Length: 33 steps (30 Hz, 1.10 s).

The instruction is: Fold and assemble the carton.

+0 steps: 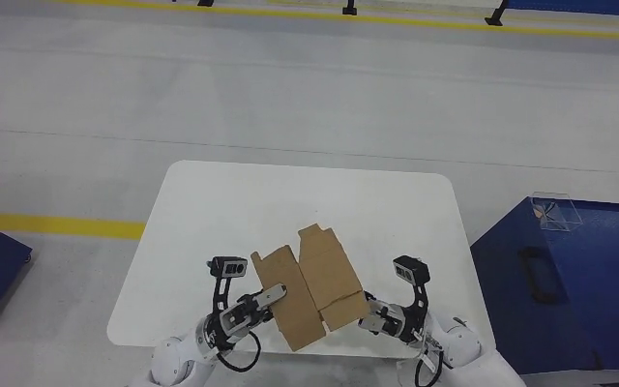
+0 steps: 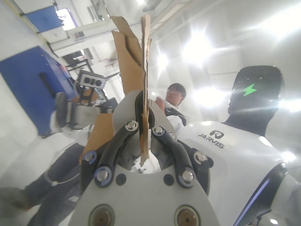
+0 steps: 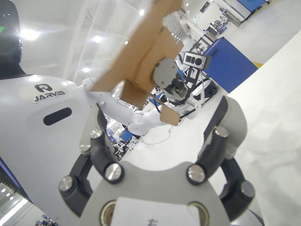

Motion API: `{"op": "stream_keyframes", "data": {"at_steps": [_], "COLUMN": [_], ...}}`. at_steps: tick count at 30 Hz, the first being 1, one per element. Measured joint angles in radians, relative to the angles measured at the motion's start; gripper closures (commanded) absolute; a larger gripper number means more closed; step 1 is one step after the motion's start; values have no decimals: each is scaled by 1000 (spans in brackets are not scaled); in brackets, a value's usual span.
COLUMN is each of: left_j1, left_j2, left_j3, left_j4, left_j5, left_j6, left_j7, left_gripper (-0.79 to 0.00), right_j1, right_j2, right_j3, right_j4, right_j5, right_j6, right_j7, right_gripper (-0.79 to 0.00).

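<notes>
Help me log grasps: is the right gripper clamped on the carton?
No: the right wrist view shows the right gripper open and empty, with the carton farther off in the left gripper.

Table [image 1: 290,203]: white top, rounded corners, matte, plain. Stands on grey floor [image 1: 290,87]. Same white top at side of right wrist view [image 3: 270,90], edge straight.

Carton [image 1: 308,281]: over near edge of top in top view; right wrist view shows it raised in air, not lying on table.

On floor: yellow line [image 1: 68,225] running up to table's left side; second yellow line [image 1: 338,16] far behind. Blue cabinet [image 1: 551,290] near table's right side, apart from it. Blue object [image 1: 10,261] at left, well apart.
</notes>
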Motion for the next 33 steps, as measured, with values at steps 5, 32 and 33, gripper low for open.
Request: {"op": "stream_keyframes", "data": {"at_steps": [5, 32, 33], "left_j1": [-70, -86, -85], "left_j2": [-25, -48, -49], "left_j3": [95, 55, 54], "left_j4": [87, 164, 165], "left_j5": [6, -170, -171], "left_j6": [-8, 24, 26], "left_j7": [0, -33, -35], "left_gripper": [0, -600, -785], "right_j1": [32, 16, 20], "right_j2": [-1, -1, -2], "right_j3": [-41, -65, -68], "right_j4": [15, -17, -12], "right_j5": [-14, -10, -6], "right_j6": [-26, -25, -25], "right_j7": [-26, -25, -25], "right_gripper": [-785, 0, 0]}}
